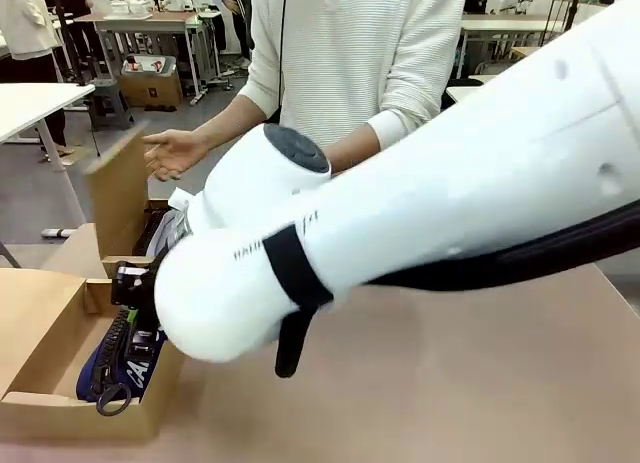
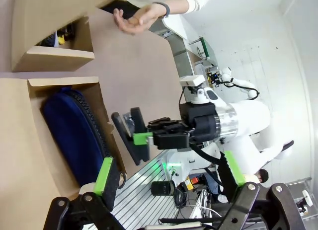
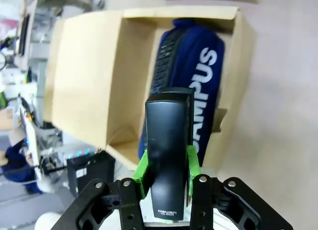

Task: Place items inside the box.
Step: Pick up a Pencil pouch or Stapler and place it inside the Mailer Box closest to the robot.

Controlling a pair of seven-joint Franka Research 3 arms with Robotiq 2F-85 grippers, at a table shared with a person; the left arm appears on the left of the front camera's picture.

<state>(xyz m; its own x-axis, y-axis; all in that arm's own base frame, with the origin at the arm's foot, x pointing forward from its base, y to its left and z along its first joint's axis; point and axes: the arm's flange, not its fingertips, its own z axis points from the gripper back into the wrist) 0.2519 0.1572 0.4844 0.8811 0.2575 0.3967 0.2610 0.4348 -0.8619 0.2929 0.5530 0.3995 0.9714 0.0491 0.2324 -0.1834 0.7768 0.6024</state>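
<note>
Stapler clamped in right gripper over box holding navy pouch (left gripper spread, empty); next: lower, release.

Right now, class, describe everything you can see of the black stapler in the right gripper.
The black stapler is glossy, plastic-looking, long and narrow, with small white print at its near end. The right gripper's green pads clamp its sides. It points into the open cardboard box, above the navy pouch.
</note>
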